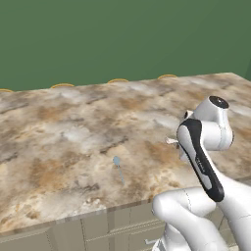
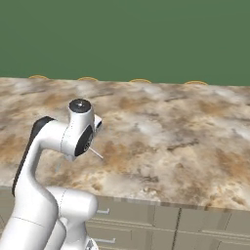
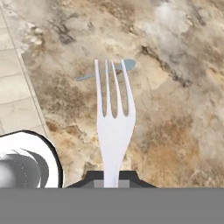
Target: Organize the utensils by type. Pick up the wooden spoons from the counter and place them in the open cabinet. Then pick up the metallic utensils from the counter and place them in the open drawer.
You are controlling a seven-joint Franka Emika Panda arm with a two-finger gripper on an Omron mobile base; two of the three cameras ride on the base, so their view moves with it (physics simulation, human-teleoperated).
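Note:
My gripper (image 3: 112, 177) is shut on the handle of a pale metal fork (image 3: 113, 118), whose tines point away over the counter (image 3: 175, 131). A thin end of the fork (image 1: 171, 141) sticks out beside the wrist, also seen as the fork (image 2: 96, 153). The small silver spoon (image 1: 118, 167) with a bluish bowl lies flat on the counter (image 1: 63, 132) near its front edge; in the hand view the spoon (image 3: 109, 71) shows just past the tines. The wooden spoons, the cabinet and the open drawer are out of view.
Tan cupboard fronts (image 1: 103, 230) with grey handles run below the counter's front edge (image 2: 161, 201). Orange rims (image 1: 117, 80) peek over the far edge before a green wall. My own white arm (image 2: 44, 195) fills the near corner.

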